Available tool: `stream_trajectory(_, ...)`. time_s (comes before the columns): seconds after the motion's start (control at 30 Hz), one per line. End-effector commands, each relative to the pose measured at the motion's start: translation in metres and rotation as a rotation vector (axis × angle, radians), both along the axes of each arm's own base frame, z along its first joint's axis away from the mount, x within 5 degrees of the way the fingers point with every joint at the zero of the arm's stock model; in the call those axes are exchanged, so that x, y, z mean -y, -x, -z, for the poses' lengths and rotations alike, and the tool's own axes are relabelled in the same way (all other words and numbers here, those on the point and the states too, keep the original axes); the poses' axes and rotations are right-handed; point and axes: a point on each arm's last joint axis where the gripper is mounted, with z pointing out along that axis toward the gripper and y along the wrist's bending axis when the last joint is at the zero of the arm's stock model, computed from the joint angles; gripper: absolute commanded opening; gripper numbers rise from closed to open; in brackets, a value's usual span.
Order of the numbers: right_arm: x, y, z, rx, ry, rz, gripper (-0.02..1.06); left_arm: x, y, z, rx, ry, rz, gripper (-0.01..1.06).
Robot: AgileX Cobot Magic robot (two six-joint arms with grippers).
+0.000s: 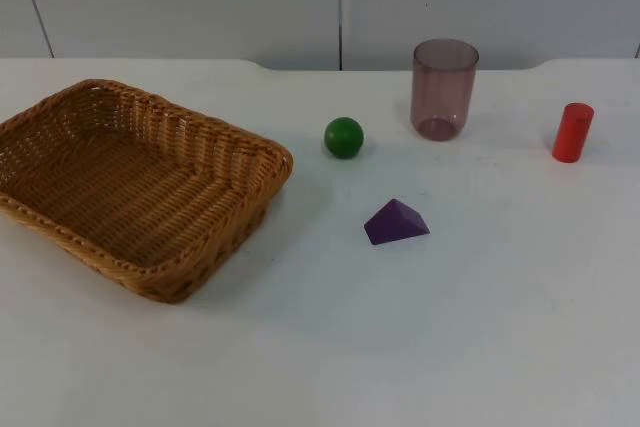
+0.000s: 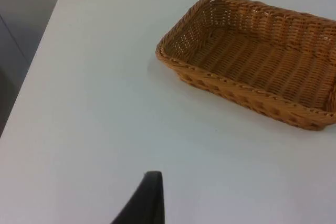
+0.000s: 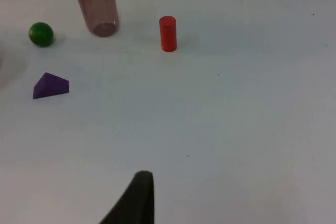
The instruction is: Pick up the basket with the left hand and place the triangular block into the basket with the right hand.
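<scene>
Looking at my feeds, nothing's been picked up yet, so I'd call this the very start: the left arm needs to go get the basket (image 1: 140, 187) first. It sits flat on the white table (image 1: 480, 327) at the left of the top view, and nothing is in it. In the left wrist view the left gripper (image 2: 149, 203) hangs over bare table, well apart from the basket's near rim. Can't tell from that one fingertip whether it's open or closed.

The triangular block (image 1: 396, 222), purple, lies just right of the basket near the middle of the top view, with a green ball (image 1: 343, 137) behind it, a tinted cup (image 1: 444, 89) further back and a red cylinder (image 1: 572, 132) off at the right. The right gripper (image 3: 139, 200) waits well short of the block; same deal, can't tell its state.

Next move, I reckon: left reaches for the rim and clamps it.
</scene>
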Motion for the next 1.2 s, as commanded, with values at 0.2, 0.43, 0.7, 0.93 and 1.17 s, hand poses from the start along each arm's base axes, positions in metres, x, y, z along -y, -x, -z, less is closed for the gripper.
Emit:
stream_trajectory(0.2, 0.0, -0.005, -0.033, 0.067, -0.028, 0.019, 1.05, -0.004, -0.015, -0.034, 0.075, 0.037, -0.07, 1.05)
stream_trajectory(0.43, 0.002, -0.043, -0.079, 0.126, -0.031, 0.061, 1.05, -0.002, -0.07, -0.089, 0.138, 0.086, -0.079, 1.05)
stream_trajectory(0.7, 0.001, -0.116, -0.123, 0.14, 0.018, 0.064, 1.05, 0.002, -0.161, -0.119, 0.014, 0.069, -0.069, 1.05)
stream_trajectory(0.93, -0.002, -0.165, -0.127, 0.079, 0.02, 0.056, 1.05, 0.007, -0.212, -0.097, -0.102, 0.128, -0.059, 1.05)
stream_trajectory(1.17, -0.004, -0.191, -0.117, 0.031, 0.024, 0.051, 1.05, 0.013, -0.255, -0.039, -0.312, 0.192, -0.072, 1.05)
